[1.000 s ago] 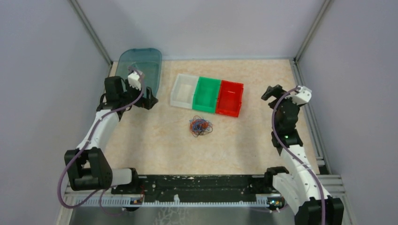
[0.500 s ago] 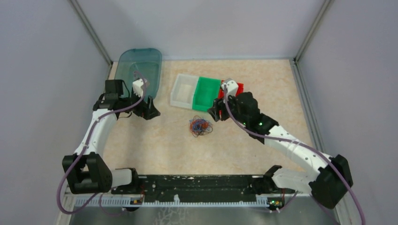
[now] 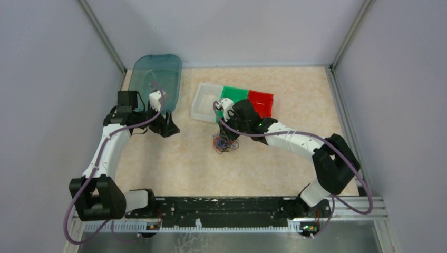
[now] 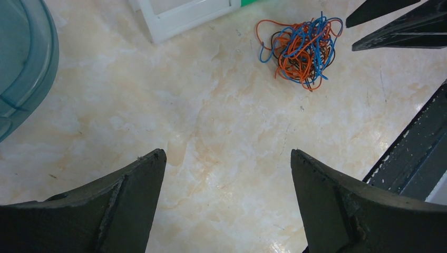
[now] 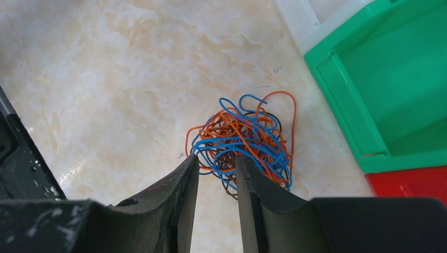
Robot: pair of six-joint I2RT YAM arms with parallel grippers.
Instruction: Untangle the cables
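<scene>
Nearest, along the front edge of the marble-patterned table (image 3: 174, 163): a black rail (image 3: 221, 205) carrying both arm bases; farther in on the left, the left gripper (image 4: 226, 153) hovering over bare tabletop, jaws spread wide, nothing between them, well apart from the cables (image 4: 300, 50); toward the middle, the right gripper (image 5: 217, 157) reaching in from the right and angled down at the cables, jaws drawn close with only a slim gap left, fingertips (image 5: 187, 174) at the near edge of the bundle, blue and orange strands visible beyond that gap; not pinched; merely brushed or not touched at all, cannot tell; the cables themselves one small loose tangle of blue, red-orange and dark wires lying on the table, close to the green bin (image 3: 234, 94) but apart from it; flanking that bin in a slightly skewed row, a white bin (image 3: 203, 100) and a red bin (image 3: 262, 103); farthest back on the left, a translucent teal tray (image 3: 158, 74) lying by the rear corner.
</scene>
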